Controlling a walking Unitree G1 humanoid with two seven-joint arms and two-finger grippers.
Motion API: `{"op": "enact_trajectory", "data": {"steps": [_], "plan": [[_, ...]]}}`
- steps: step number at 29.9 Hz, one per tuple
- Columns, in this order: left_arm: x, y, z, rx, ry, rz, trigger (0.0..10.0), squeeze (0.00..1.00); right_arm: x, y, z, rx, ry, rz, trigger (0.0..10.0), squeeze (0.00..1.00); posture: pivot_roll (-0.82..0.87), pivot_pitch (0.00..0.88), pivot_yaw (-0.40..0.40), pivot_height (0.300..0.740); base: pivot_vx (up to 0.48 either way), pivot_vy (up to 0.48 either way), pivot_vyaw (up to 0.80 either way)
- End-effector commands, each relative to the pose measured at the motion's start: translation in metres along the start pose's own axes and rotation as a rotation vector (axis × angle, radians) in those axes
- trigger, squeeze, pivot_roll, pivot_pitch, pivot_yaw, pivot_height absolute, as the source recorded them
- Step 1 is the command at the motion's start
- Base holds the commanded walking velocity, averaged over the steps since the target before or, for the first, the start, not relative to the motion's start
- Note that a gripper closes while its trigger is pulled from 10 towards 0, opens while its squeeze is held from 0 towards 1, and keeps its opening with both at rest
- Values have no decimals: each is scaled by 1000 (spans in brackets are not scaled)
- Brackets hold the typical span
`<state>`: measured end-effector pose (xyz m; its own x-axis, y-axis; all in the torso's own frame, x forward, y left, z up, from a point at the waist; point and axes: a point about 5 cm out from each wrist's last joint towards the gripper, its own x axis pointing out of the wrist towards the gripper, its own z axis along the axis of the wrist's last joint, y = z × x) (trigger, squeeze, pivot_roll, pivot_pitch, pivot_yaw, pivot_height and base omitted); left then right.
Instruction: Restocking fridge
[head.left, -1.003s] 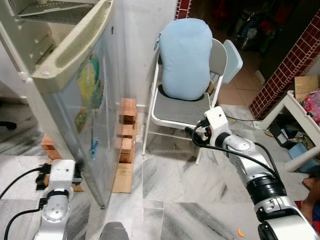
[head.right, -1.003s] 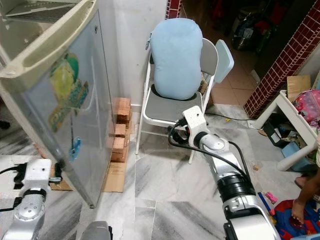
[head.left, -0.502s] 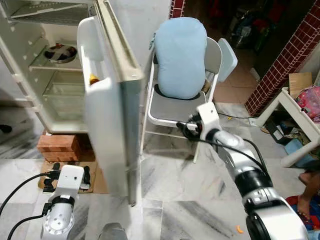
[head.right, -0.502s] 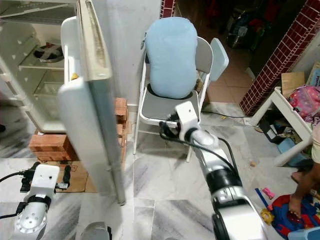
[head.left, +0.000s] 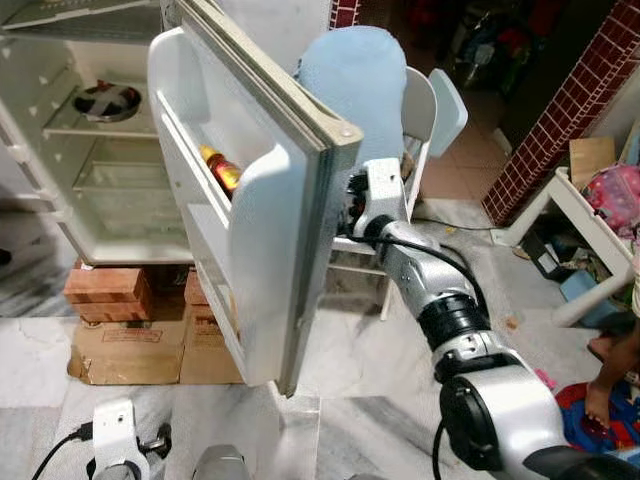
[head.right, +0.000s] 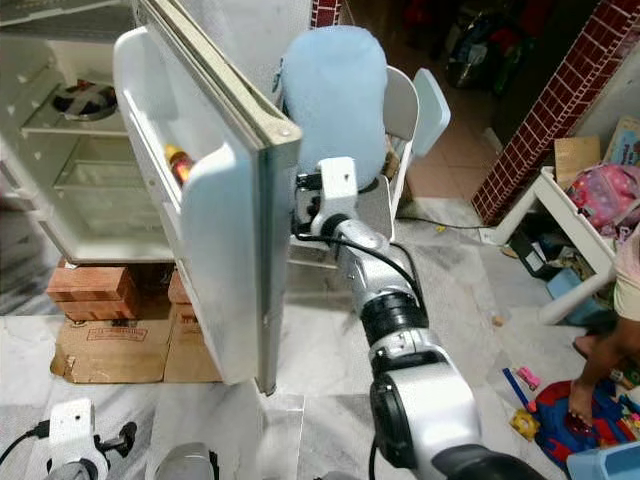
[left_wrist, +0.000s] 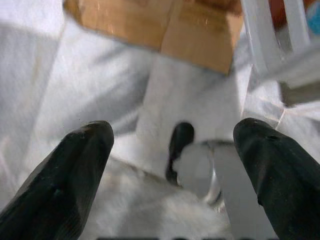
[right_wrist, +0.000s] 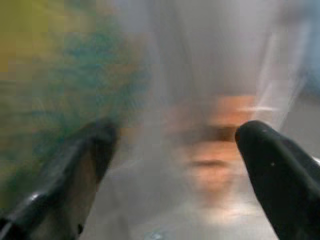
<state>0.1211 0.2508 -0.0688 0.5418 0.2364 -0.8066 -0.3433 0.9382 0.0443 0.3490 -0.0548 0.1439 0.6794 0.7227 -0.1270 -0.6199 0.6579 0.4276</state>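
Observation:
The white fridge (head.left: 60, 180) stands open, with a dark bowl (head.left: 103, 99) on an upper shelf. Its door (head.left: 300, 210) is swung out toward me, inner shelves showing. A bottle with a red and yellow label (head.left: 222, 168) lies in the door shelf. My right arm (head.left: 400, 250) reaches behind the door's free edge, which hides its fingers in the eye views. In the right wrist view the right gripper (right_wrist: 175, 145) is open, close to the door's blurred, stickered outer face. My left gripper (left_wrist: 172, 150) hangs low and open over the marble floor.
A folding chair with a light blue cushion (head.left: 350, 80) stands just behind the door. Bricks (head.left: 105, 290) and cardboard (head.left: 130, 350) sit under the fridge. At the right are a white table (head.left: 590, 240), a person's leg (head.left: 612, 385), toys and a brick wall (head.left: 570, 110).
The door has swung across the view, from outer face to edge-on to inner shelves facing me. My right gripper moved left from the chair to the door. The left arm dropped lower.

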Motion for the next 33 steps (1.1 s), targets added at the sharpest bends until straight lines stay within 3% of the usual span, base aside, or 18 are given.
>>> {"op": "enact_trajectory", "data": {"steps": [1,3,7,8,9,10,13,15,16,20,21,23,24,26,27,29,30,33], "plan": [[1,-1,-13,-14,69,-23,10000,0,-7,64,17,-19,-20,491,10000,0,190,0,-108,740,0,0,0],[2,-1,-17,-20,84,-29,10000,0,-11,63,14,-52,-5,503,10000,0,189,0,-107,740,0,0,0],[4,-1,-27,-12,126,-43,10000,0,-18,33,-9,-180,90,385,10000,0,178,0,-98,740,0,0,0],[5,2,-28,0,133,-36,10000,0,-17,15,-17,-239,126,269,10000,0,172,0,-92,740,0,0,0],[5,2,-28,0,133,-36,10000,0,-17,15,-17,-239,126,269,10000,0,172,0,-92,740,0,0,0],[6,6,-27,10,140,-30,10000,0,-21,-5,-24,-308,181,137,10000,0,167,0,-85,740,0,0,0],[8,15,-21,34,122,3,10000,0,-37,-42,-36,-450,263,-135,10000,0,164,0,-75,740,0,0,0],[9,16,-19,39,110,9,10000,0,-41,-47,-37,-458,272,-167,10000,0,164,0,-75,740,0,0,0],[12,24,-2,57,31,67,10000,0,-55,-64,-39,-449,259,-281,10000,0,158,0,-65,740,0,0,0],[11,31,32,135,-175,166,10000,0,-75,-84,-37,-405,182,-415,10000,0,139,0,-52,740,0,0,0],[11,30,56,148,-305,181,10000,0,-81,-90,-29,-431,126,-461,10000,0,128,0,-44,740,0,0,0],[11,26,78,161,-396,166,10000,0,-87,-94,-23,-440,88,-492,10000,0,119,0,-37,740,0,0,0],[8,15,103,195,-497,138,10000,0,-93,-96,-18,-435,45,-519,10000,0,105,0,-24,740,0,0,0],[3,4,119,212,-564,106,10000,0,-96,-96,-16,-429,30,-520,10000,0,90,0,-13,740,0,0,0],[-7,-19,143,220,-648,34,10000,0,-99,-94,-14,-427,-3,-519,10000,0,80,0,-8,740,0,0,0],[-19,-39,158,243,-715,-36,10000,0,-102,-90,-16,-449,-21,-516,10000,0,65,0,1,740,0,0,0],[-29,-56,167,264,-763,-98,10000,0,-106,-88,-21,-415,-36,-546,10000,0,56,0,9,740,0,0,0],[-37,-69,171,274,-800,-152,10000,0,-110,-83,-23,-413,-96,-582,10000,0,45,0,21,740,0,0,0]]}}
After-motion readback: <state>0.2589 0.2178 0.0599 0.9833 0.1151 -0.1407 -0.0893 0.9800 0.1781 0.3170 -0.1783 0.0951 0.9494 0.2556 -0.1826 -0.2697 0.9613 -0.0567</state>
